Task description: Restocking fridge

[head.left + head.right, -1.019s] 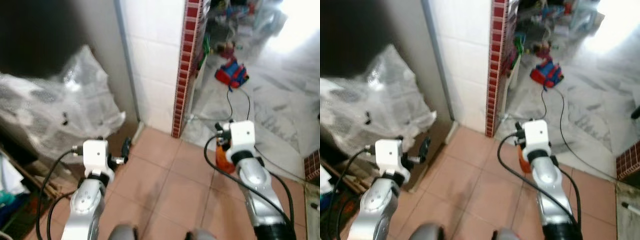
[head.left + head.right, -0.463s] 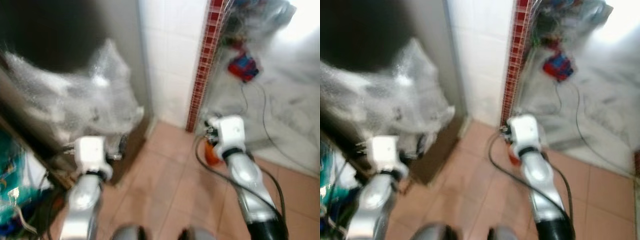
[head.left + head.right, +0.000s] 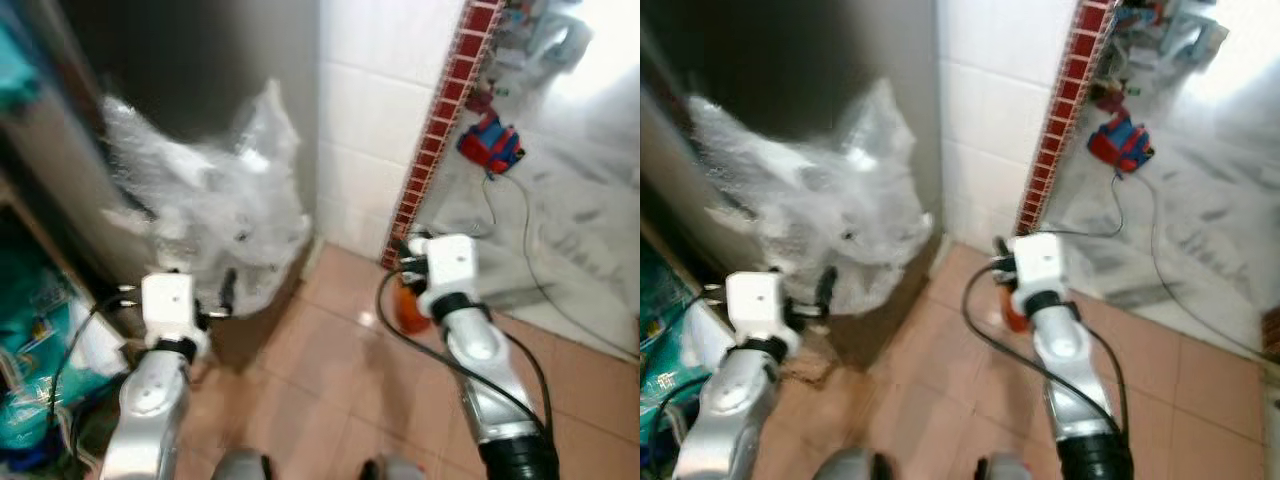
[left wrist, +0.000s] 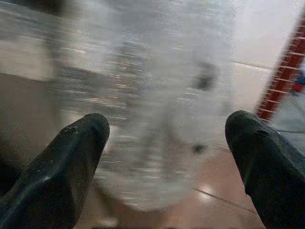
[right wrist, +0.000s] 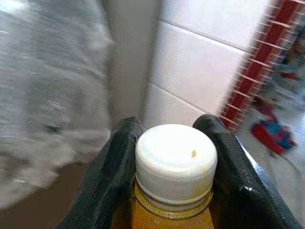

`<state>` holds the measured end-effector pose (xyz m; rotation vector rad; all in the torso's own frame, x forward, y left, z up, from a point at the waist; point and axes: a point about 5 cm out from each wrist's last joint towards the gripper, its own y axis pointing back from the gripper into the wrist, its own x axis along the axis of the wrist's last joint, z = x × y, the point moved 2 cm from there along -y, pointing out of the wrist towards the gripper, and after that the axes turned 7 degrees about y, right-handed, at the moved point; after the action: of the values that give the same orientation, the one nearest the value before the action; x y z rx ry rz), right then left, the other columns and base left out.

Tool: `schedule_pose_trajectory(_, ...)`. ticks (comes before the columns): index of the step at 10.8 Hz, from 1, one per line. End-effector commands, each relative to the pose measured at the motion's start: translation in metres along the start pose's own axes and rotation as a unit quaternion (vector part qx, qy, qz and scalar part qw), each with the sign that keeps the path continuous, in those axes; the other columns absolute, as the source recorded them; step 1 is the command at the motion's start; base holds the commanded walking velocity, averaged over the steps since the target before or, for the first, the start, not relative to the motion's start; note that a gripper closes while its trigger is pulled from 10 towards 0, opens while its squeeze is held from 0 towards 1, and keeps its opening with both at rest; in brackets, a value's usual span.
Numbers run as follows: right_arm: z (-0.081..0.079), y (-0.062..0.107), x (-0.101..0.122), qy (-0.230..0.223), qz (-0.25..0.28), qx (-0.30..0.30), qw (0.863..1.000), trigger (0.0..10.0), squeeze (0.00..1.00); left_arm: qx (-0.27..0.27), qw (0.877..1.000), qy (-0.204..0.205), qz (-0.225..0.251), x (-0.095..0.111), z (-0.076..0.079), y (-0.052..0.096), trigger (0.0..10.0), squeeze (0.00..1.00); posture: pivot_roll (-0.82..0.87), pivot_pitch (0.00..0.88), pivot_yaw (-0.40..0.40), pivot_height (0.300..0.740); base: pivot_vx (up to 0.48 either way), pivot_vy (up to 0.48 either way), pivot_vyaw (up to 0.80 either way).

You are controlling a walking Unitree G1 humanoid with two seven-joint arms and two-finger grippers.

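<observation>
Landmark: the red brick strip edging the white tiled wall.

Right gripper held low over the terracotta floor, just below the foot of the strip, jaws clenched on a bottle. From the head views, merely an orange blob tucked under the white wrist block. From the right wrist view, much more: white ribbed screw cap, amber contents beneath it, a black finger pressed against each side of the neck.

Left gripper held low well to the left of the strip, jaws released and spread wide, nothing between them. Facing crumpled clear plastic wrap, blurred in the left wrist view. In the head views, hung on a dark cabinet side.

Beyond the strip: grey marbled floor with a red and blue object trailing a black cable.
</observation>
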<state>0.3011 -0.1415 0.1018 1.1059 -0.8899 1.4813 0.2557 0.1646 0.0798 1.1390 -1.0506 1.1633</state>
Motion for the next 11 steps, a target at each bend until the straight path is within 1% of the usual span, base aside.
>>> schedule_pose_trajectory(1,0.0133,0.0012,0.0025,0.011,0.007,-0.017,1.000,10.0,0.00,-0.006,1.000,0.002,-0.004,-0.0020,0.0061,0.0002,10.0,0.00,0.06,0.061,-0.009,0.740,0.000,0.476,0.00)
schedule_pose_trajectory(11,0.0133,0.0012,0.0025,0.011,0.007,-0.017,1.000,10.0,0.00,-0.006,1.000,0.002,-0.004,-0.0020,0.0061,0.0002,10.0,0.00,0.06,0.061,-0.009,0.740,0.000,0.476,0.00)
